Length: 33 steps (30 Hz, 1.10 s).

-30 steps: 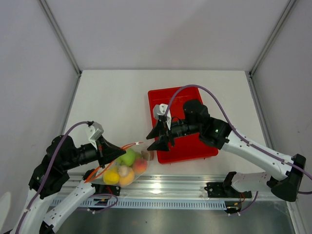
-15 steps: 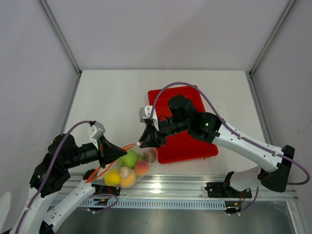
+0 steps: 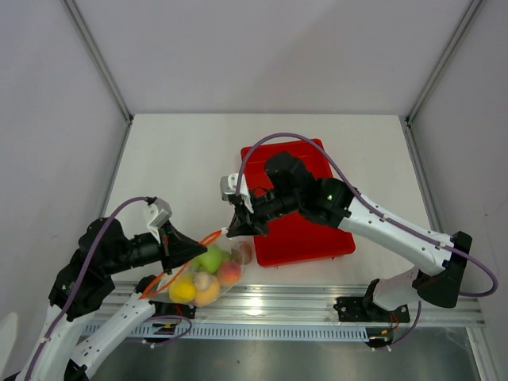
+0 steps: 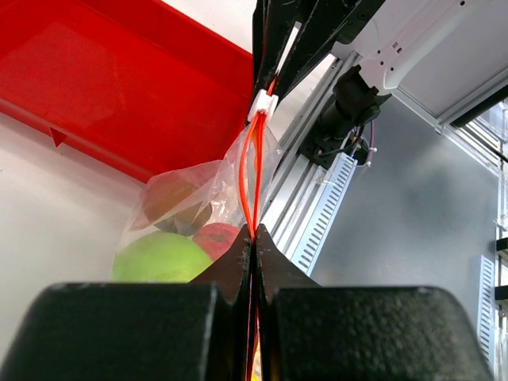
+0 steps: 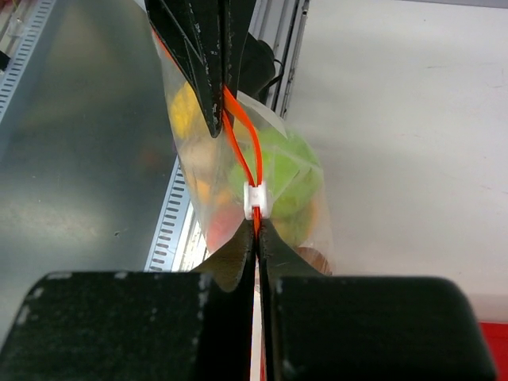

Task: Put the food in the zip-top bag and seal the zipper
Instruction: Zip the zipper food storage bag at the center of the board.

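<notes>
The left gripper (image 3: pixel 193 248) and right gripper (image 3: pixel 229 230) each pinch the zipper (image 3: pixel 209 237), the right 1 beside its white slider (image 5: pixel 254 201). The bag (image 3: pixel 208 274) of fruit (image 3: pixel 210 258) is between them, near-left of the red tray (image 3: pixel 313 236).

A white table (image 3: pixel 182 175) is bounded along its near edge by an aluminium rail (image 3: pixel 302 303). A red tray (image 3: pixel 305 242) is set flat on the table, right of the middle and towards the near side, turned slightly out of square with the table's edges. Its near side is kept close to the rail but apart from it. A clear bag (image 3: pixel 208 270) is seen just left of the tray, over the near edge and the rail. Whether it is rested on the surface cannot be told.
</notes>
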Each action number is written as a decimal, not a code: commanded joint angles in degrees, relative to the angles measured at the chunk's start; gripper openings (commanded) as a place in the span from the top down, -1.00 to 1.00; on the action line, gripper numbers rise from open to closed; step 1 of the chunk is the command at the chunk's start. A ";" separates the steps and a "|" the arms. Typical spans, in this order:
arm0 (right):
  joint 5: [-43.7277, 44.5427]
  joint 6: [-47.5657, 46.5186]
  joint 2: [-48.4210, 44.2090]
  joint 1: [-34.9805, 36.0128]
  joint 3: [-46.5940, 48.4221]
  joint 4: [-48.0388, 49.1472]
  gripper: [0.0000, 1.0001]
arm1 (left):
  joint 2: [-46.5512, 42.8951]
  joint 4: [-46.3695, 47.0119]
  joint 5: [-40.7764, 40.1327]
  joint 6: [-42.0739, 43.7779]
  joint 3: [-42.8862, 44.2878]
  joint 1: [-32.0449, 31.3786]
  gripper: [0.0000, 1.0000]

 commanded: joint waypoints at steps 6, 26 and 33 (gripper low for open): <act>-1.73 4.32 0.62 0.27 0.78 5.91 1.00 | -1.01 4.39 0.32 0.84 0.34 -0.11 0.69; -3.40 17.87 3.78 2.55 3.67 6.10 1.00 | 1.27 16.00 3.48 3.74 -3.52 -0.20 0.31; -4.63 17.87 3.69 2.82 3.67 6.90 1.00 | 1.18 16.96 6.12 5.23 -4.67 -0.11 0.43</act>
